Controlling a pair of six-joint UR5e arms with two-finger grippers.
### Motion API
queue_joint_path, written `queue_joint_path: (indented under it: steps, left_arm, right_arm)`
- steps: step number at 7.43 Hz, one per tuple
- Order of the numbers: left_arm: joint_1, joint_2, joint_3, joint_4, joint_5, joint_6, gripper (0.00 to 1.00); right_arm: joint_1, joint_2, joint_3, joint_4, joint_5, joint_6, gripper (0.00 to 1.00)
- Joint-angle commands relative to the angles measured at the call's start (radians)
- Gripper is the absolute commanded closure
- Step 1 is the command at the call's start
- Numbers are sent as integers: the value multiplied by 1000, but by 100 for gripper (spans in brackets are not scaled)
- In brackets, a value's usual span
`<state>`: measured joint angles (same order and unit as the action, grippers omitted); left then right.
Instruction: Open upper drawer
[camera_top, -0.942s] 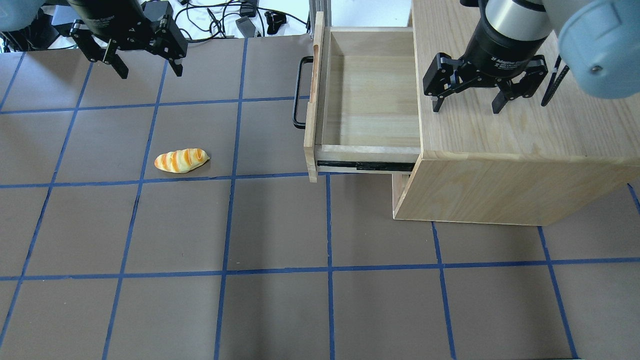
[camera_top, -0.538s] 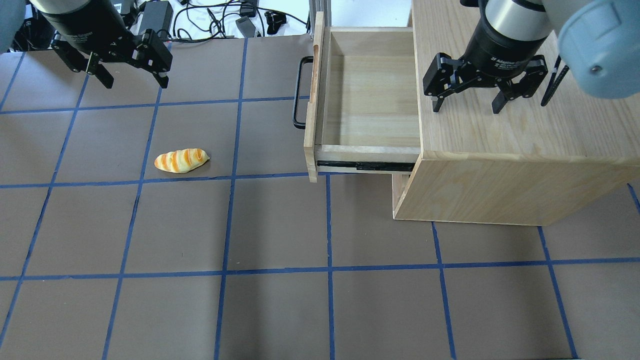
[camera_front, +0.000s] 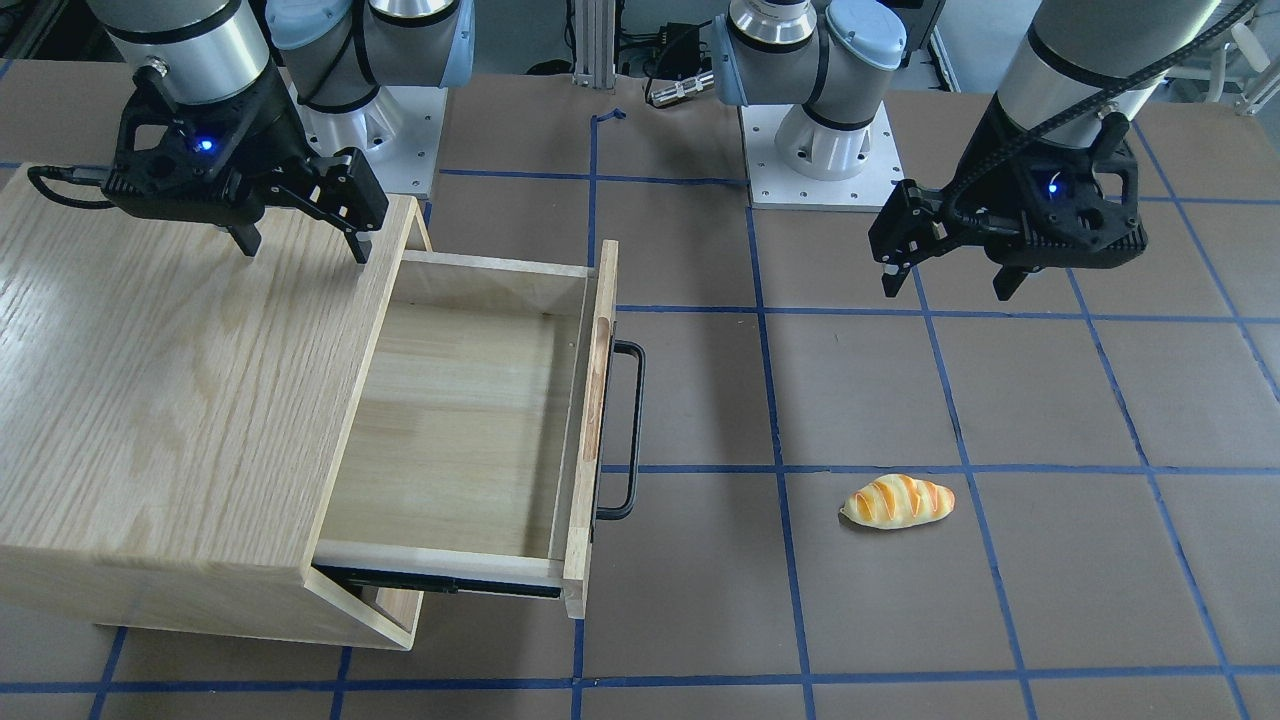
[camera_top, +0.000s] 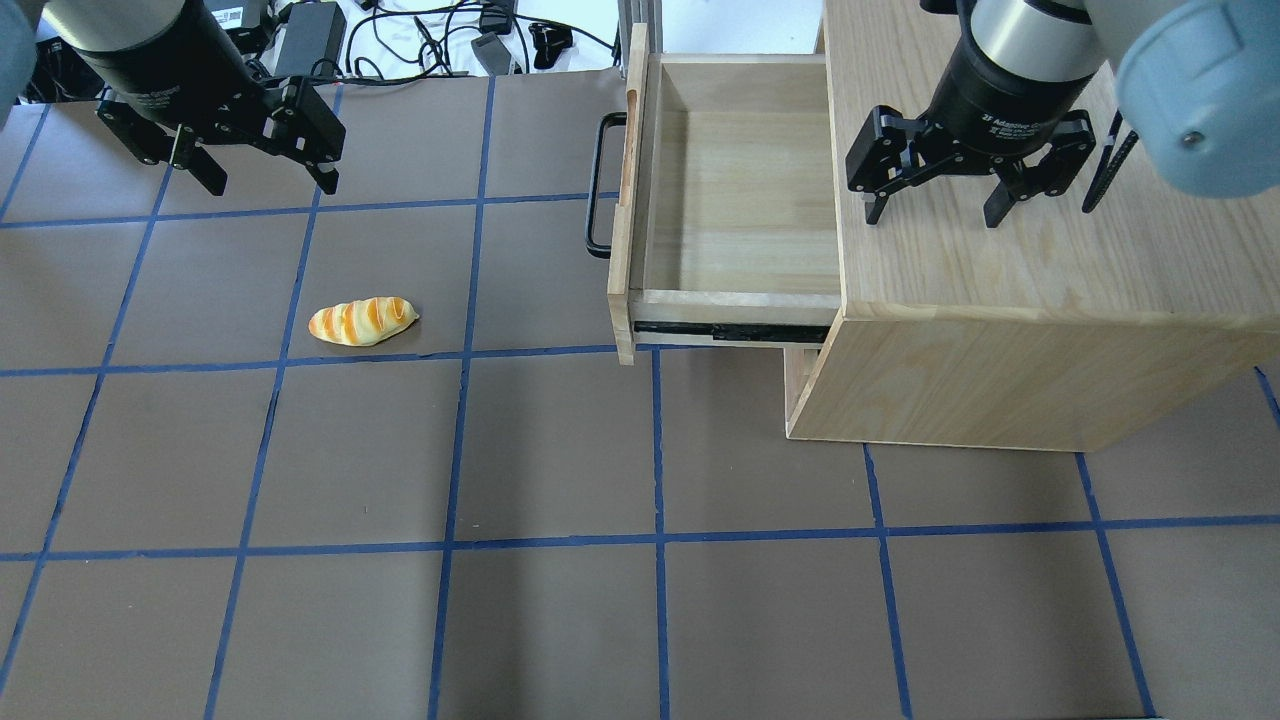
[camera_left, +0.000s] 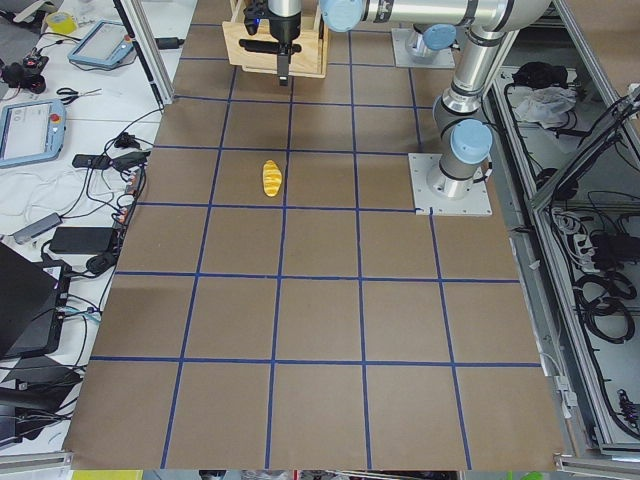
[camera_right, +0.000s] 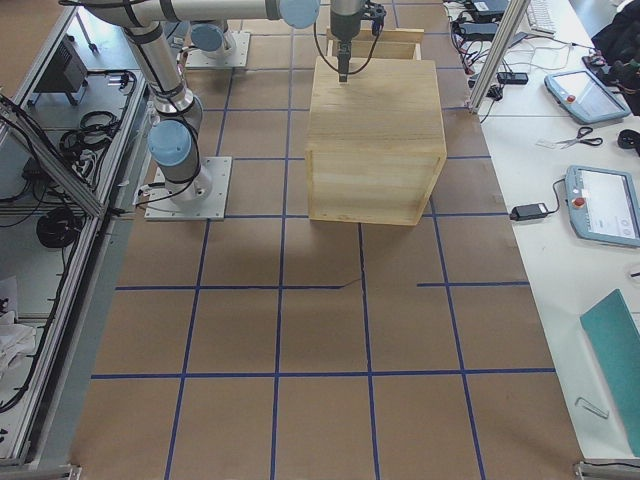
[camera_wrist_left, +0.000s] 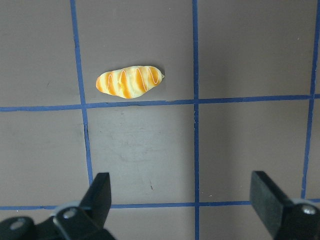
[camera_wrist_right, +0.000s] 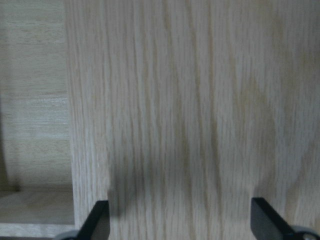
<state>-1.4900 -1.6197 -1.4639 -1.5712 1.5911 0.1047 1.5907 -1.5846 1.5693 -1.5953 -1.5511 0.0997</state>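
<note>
Left claw (camera_top: 272, 186): I am hovering it spread and empty, well off the cabinet (camera_top: 1000, 290).
Right claw (camera_top: 931, 216): I am hanging it spread above the cabinet's top.
Upper drawer (camera_top: 740, 200): sitting pulled far out of the cabinet.
Handling: likely stiff and rail-guided; the bar handle (camera_top: 594, 185) is offering the best hold at its middle.

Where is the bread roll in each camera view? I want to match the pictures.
Exterior front-facing: bread roll lower right of centre.
Overhead exterior: bread roll left of centre.
Exterior left: bread roll upper middle.
Exterior right: not in it.
Left wrist-mounted: bread roll upper left.
Right wrist-mounted: not in it.
Shared landmark: the upper drawer, pulled out, handle facing it.
</note>
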Motion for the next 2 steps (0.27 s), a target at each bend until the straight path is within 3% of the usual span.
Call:
queue_joint_path:
  steps: [1,2]
  left_arm:
    - [-1,6,-4,-1,0,-3,0]
    - [-1,6,-10,-1,0,-5,0]
  right_arm:
    - [0,0,0,0,0,0,0]
    - [0,0,0,0,-1,0,0]
